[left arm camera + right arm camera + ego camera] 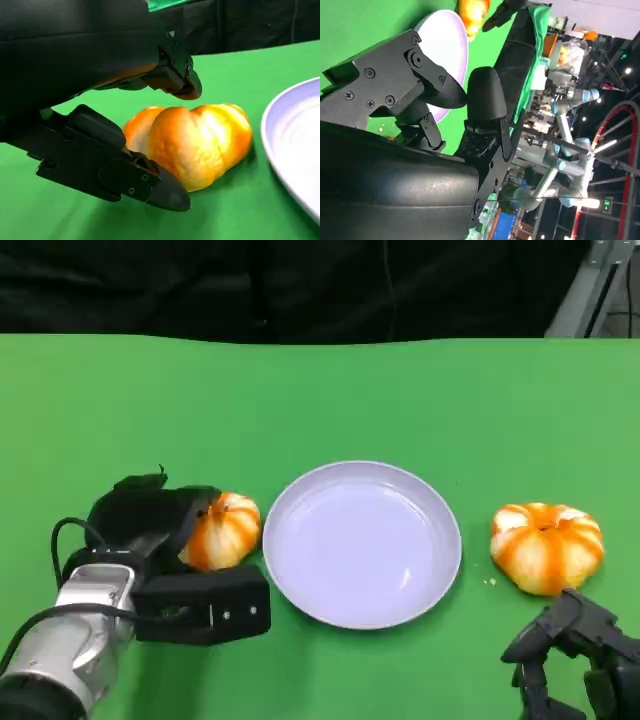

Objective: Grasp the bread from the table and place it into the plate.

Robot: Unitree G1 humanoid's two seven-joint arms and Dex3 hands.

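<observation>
1. Left hand (pixel 165 540) sits at the near left of the green table (pixel 330 390), its black fingers (pixel 150 182) set above and below a bread roll (pixel 224 530); the placement suits a sideways grab with a short carry, since the roll lies just beside the plate (pixel 362 543).
2. From the left wrist view the fingers bracket the roll closely, but I cannot tell whether they press on it, so the grip may not be firm yet.
3. Right hand (pixel 575 660) waits at the near right corner, fingers curled loosely with nothing in them, just short of a second bread roll (pixel 546 545) that lies on the table to the right of the plate.
4. Both rolls are pumpkin-shaped, ribbed into rounded lobes, glossy orange fading to pale cream in the grooves; they look soft and likely give under pressure.
5. The plate is round, shallow, smooth and pale lilac, with a raised rim and nothing in it.
</observation>
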